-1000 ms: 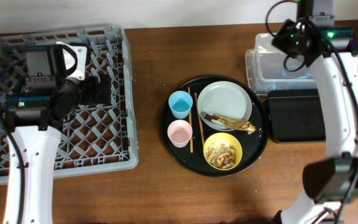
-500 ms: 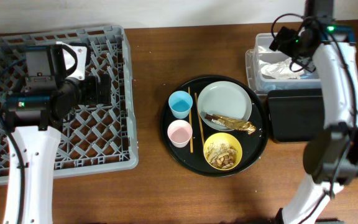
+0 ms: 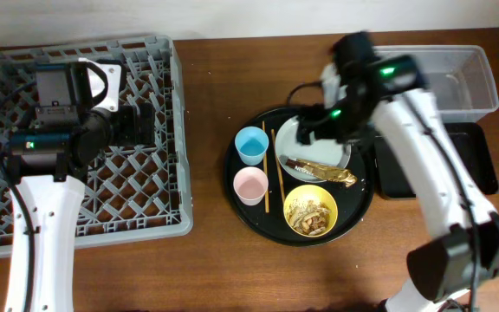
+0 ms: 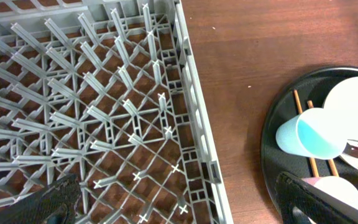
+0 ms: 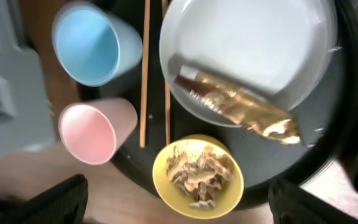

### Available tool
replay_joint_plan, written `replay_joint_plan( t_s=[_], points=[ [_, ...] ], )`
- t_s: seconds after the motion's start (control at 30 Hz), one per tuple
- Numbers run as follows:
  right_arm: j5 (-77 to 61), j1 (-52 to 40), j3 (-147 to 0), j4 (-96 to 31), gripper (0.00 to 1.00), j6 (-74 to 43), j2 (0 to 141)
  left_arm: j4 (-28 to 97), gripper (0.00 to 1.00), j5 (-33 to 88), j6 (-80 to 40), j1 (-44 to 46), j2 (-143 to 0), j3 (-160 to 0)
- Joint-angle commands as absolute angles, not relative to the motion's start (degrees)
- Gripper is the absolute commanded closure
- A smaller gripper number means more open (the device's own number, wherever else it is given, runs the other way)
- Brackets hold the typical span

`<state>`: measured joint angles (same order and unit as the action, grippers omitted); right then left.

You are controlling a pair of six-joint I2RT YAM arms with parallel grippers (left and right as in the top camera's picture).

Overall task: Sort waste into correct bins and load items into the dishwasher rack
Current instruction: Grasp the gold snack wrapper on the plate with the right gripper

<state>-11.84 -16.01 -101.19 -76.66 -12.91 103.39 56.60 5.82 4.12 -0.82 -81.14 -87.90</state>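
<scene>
The right claw [image 5: 185, 202] hangs wide open and empty over the plate [image 5: 247, 43] with the wrapper [image 5: 235, 106]. The left claw [image 4: 182, 202] is wide open and empty over the rack [image 4: 104, 112].

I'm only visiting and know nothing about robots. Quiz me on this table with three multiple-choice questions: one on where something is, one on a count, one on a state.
1. Where does the snack wrapper lie?
A) in the yellow bowl
B) across the rim of the grey plate
C) inside the blue cup

2. How many small cups are on the round black tray?
A) one
B) two
C) three

3. The yellow bowl is:
A) empty
B) upside down
C) holding food scraps

Answers:
1 B: the wrapper runs from the plate out over the tray.
2 B: only the blue cup and a pink cup are there.
3 C: brown scraps sit inside it.
</scene>
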Motion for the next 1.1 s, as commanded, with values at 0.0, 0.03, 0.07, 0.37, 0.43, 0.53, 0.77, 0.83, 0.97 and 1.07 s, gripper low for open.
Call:
replay_joint_plan(
  t_s=[0.0,0.03,0.07,0.37,0.43,0.53,0.77,0.83,0.97,1.07],
  points=[
    [-9.39,-18.65,-93.25,-67.64,0.1,-13.28,104.16,56.69,0.01,6.26,4.82,-0.91,-81.54,-89.08],
    [-8.4,-18.94,-91.46,-65.06,0.11,-14.94,104.4,56.69,0.01,6.26,4.82,-0.91,-81.54,-89.08],
    [-6.22,-19.38,-88.44,-61.19,0.12,-17.32,104.88,56.69,0.01,6.24,4.82,-0.91,-81.54,-89.08],
    [-3.55,-19.55,-71.48,-43.44,0.14,-9.28,105.6,56.69,0.01,6.26,4.82,-0.91,-81.54,-89.08],
    [-3.55,-19.55,-70.3,-41.45,0.14,-7.66,105.62,56.69,0.01,6.26,4.82,-0.91,-81.54,-89.08],
    [-3.33,-19.55,-68.79,-39.51,0.18,-5.21,105.78,56.69,0.01,6.26,4.82,-0.91,-81.54,-89.08],
    [-2.07,-19.53,-67.48,-36.49,0.19,-1.67,109.27,56.69,0.01,6.24,4.82,-0.91,-81.54,-89.08],
    [-2.11,-19.53,-67.48,-35.16,0.2,-1.69,110.45,56.69,0.01,6.26,4.82,-0.91,-81.54,-89.08],
    [-2.09,-19.53,-67.48,-34.87,0.48,-1.69,111.26,56.69,0.01,6.24,4.82,-0.91,-81.54,-89.08],
    [-2.09,-19.49,-67.51,-34.87,0.8,-1.72,111.26,56.69,0.01,6.24,4.82,-0.91,-81.54,-89.08]
  ],
)
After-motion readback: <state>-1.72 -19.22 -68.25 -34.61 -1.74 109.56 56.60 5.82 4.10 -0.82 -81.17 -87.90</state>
